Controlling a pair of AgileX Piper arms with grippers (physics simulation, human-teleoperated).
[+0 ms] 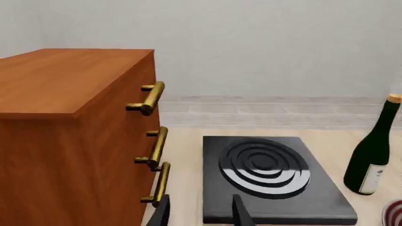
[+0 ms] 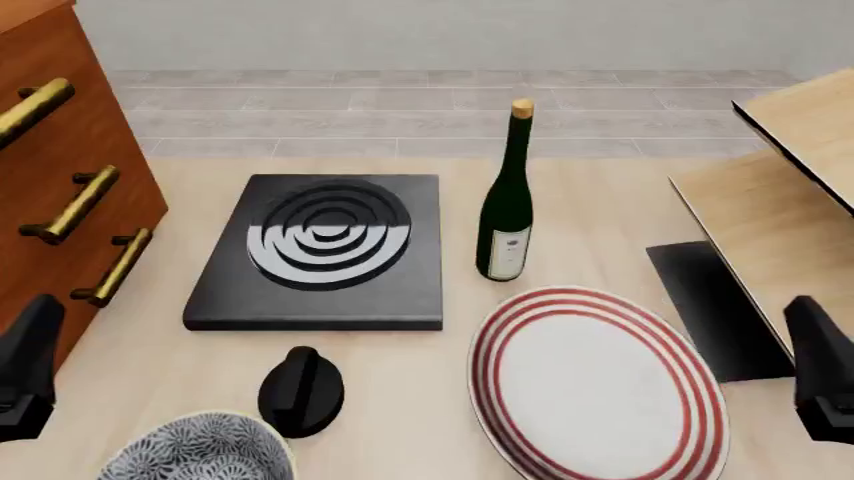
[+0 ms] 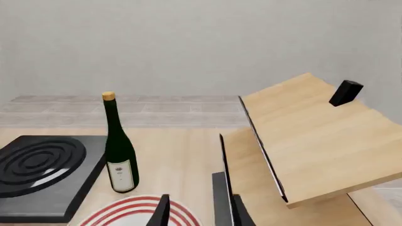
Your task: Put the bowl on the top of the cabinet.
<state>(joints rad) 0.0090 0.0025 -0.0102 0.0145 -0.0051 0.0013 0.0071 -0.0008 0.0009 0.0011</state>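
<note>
We are looking down from the front view at the bowl [image 2: 198, 450], which is sitting on the table [image 2: 400, 400] at the near left edge of the picture, partly cut off by the frame. As far as its blue-and-white inside is showing, nothing is lying in it. Just beside it, toward the right and a little farther back, a small black knob-shaped object [image 2: 300, 390] is resting on the table.

The cabinet [image 2: 60, 170] is standing at the far left, its brass handles [image 2: 74, 205] facing the middle of the table. In the left wrist view we are seeing its flat top [image 1: 63, 77], and it is bare.

A black hot plate [image 2: 324, 250] with concentric rings is lying between the cabinet and a dark green wine bottle [image 2: 506, 200], which is standing upright with a cork in its neck. In front of the bottle a white plate [image 2: 594, 385] with red rings is lying flat, with nothing on it. At the right a pale wooden shelf unit [image 2: 781, 200] is standing.

Our left gripper [image 1: 199, 212] is hovering near the cabinet's lower handles, its fingers parted and gripping nothing. Our right gripper [image 3: 197, 212] is hanging to the right of the plate, likewise spread apart with nothing between its fingers. Both are well apart from the bowl.
</note>
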